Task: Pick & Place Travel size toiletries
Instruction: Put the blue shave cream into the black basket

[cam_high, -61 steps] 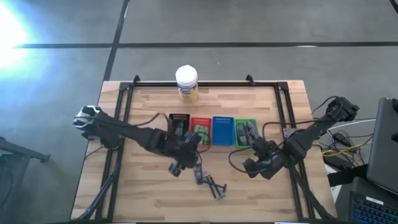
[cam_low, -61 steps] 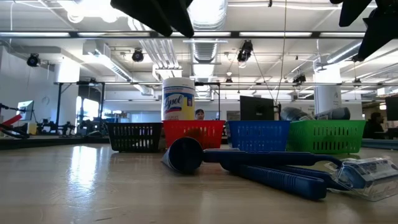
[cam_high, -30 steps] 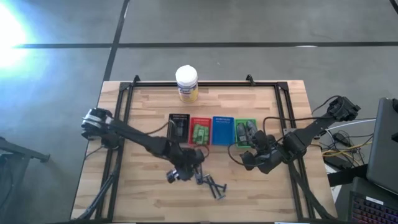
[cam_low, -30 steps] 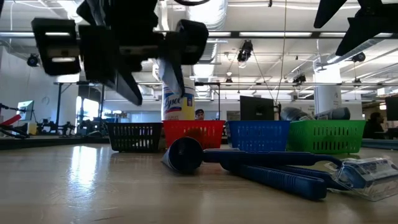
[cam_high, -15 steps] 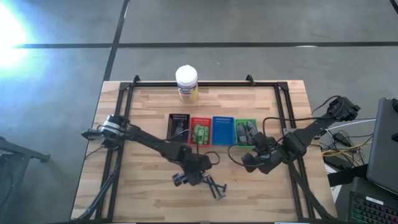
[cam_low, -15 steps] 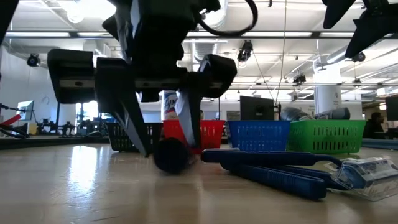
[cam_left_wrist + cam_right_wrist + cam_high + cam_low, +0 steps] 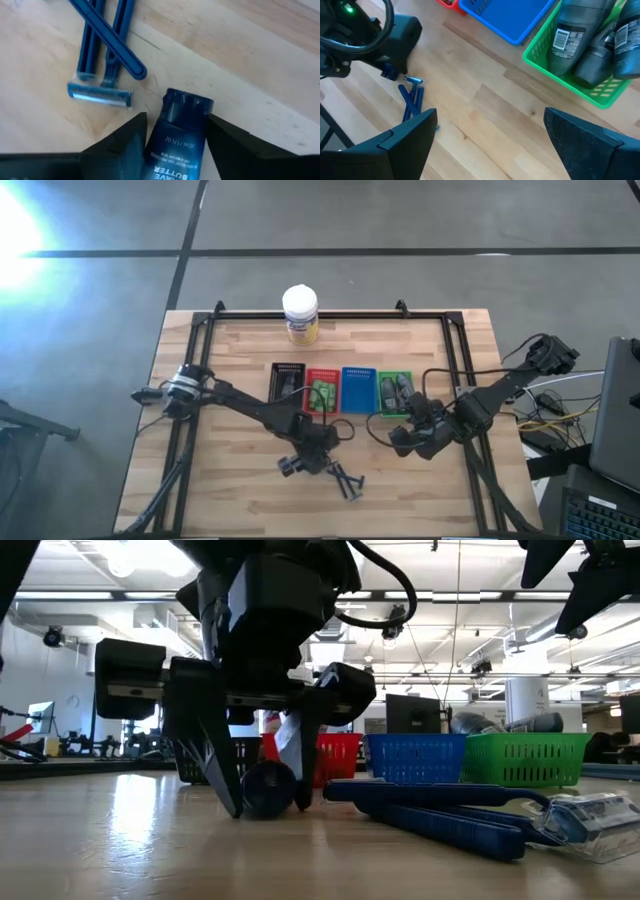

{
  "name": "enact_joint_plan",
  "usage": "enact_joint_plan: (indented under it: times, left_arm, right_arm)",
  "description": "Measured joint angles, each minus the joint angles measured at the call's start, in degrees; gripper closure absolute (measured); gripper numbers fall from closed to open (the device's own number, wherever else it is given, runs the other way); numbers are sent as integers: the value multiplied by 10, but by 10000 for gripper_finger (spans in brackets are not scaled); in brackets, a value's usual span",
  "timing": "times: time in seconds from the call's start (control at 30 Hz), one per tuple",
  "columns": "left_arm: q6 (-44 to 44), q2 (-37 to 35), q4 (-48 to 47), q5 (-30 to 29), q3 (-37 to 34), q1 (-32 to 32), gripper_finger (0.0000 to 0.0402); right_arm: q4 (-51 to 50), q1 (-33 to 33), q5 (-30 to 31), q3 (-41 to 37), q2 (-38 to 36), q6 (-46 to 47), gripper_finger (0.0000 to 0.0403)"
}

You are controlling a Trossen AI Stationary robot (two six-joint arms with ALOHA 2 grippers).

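- Setting: wooden table (image 7: 240, 350) with a black frame, on a grey concrete floor; the low view looks across it into a large hall with ceiling lights.
- Far edge of the table: white-lidded jar with a yellow label (image 7: 300, 314).
- Mid-table, a row of four small baskets: black basket (image 7: 286, 378), red basket (image 7: 321, 392), blue basket (image 7: 358, 389), green basket (image 7: 394, 393). The green one holds dark grey containers (image 7: 575, 35); the red one holds green items, details too small to tell.
- My left gripper (image 7: 176, 131) is down at the table surface, nearer the front edge than the red basket.
- Target: a dark blue tube (image 7: 176, 135) with a squared cap, lying flat on the wood. Label reads "BUTTER" in part.
- The tube lies between my two left fingers (image 7: 125, 140), cap pointing away from my wrist. Fingers stand narrow, flanking the tube on both sides; in the low view both fingertips reach the table either side of it. I cannot tell whether the pads press the tube.
- Just beyond the cap: blue disposable razors (image 7: 102, 55), handles crossed, one head towards my fingers. Close to the tube, not touching it.
- My right gripper (image 7: 490, 135) hangs above the table near the green basket, fingers spread wide, holding nothing.
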Motion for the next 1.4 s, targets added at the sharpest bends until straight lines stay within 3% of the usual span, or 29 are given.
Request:
enact_joint_plan:
  times: [0.2,0.47,0.63,0.77,0.87,1.03,1.17,1.23,1.4]
  left_arm:
    - [-55,-8,-16,-9,-1,0,263]
    - [-272,-71,-58,-93,-1,0,303]
    - [-469,-171,-72,-224,-3,5,302]
    - [-767,-255,-104,-421,-31,33,302]
    - [-978,-312,-138,-504,-82,71,302]
    - [-1065,-379,-64,-501,-201,143,302]
    - [-1095,-386,25,-418,-277,195,301]
    - [-1098,-381,55,-394,-300,202,301]
    - [-1117,-365,58,-400,-320,206,299]
  right_arm:
    - [-9,0,1,0,0,0,39]
    - [-9,0,16,-1,0,-2,39]
    - [-9,0,33,-1,0,-4,39]
    - [-9,0,59,-1,0,2,39]
    - [-9,0,76,-1,0,12,39]
    - [-7,0,98,-1,0,14,39]
    - [-5,0,108,-1,0,14,39]
    - [-5,1,108,-1,0,16,39]
    - [-5,0,108,-1,0,29,39]
